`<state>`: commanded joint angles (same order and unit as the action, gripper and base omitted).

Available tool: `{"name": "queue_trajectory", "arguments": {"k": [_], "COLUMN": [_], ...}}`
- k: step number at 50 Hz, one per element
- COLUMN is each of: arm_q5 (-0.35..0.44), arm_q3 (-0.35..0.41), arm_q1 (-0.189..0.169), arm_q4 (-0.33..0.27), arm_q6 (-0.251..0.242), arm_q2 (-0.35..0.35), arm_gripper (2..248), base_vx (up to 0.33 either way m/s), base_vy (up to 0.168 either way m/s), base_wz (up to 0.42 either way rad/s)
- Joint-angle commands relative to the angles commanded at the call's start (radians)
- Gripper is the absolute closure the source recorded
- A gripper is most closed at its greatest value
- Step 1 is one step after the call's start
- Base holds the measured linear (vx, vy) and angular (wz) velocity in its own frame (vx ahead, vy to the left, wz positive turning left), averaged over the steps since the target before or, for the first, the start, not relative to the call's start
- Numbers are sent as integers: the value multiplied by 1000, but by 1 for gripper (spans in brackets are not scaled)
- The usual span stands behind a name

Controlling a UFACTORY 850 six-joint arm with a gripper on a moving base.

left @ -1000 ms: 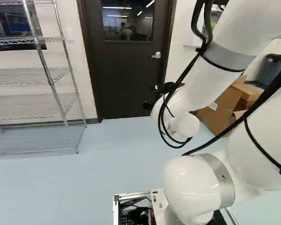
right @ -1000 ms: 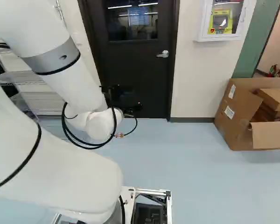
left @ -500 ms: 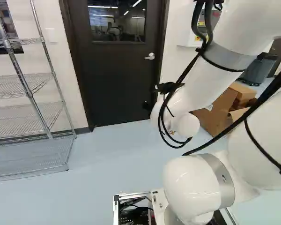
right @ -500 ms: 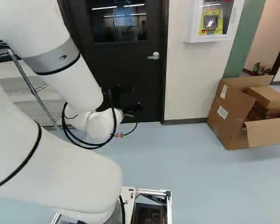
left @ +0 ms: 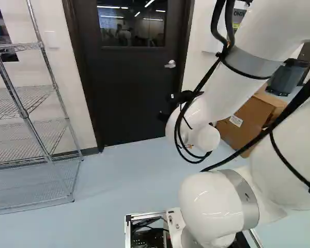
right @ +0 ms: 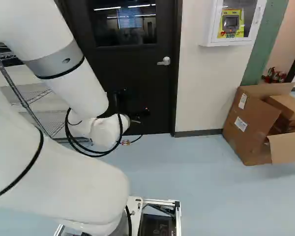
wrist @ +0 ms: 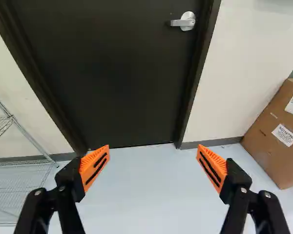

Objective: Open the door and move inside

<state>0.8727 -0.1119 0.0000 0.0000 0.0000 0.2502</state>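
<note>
Wrist view: end effector (wrist: 153, 152) stood spread wide, gripping nothing. Shut door (wrist: 112, 83) stood ahead, at twelve o'clock. Its lever handle (wrist: 185, 22) lay beyond fingertips, between twelve and one; long axis pointed toward nine, roughly parallel to finger-to-finger line. Counted: one door, one handle, one wire rack (wrist: 14, 180) near nine, one large carton (wrist: 266, 129) near three.

The tall rectangular door (wrist: 122, 73) is near-black — its slim metal lever (wrist: 181, 22) silver. The boxy cardboard carton (wrist: 263, 144) is brown, its rectangular labels (wrist: 285, 135) white.
</note>
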Motion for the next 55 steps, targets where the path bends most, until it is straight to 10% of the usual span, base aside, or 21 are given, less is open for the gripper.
{"name": "queue_trajectory", "arguments": {"k": [55], "arm_q5": [0], "arm_q3": [0], "arm_q1": [0], "arm_q4": [0], "arm_q6": [0], "arm_q2": [0], "arm_gripper": [3], "base_vx": [217], "base_vy": [20], "base_wz": [-8]}}
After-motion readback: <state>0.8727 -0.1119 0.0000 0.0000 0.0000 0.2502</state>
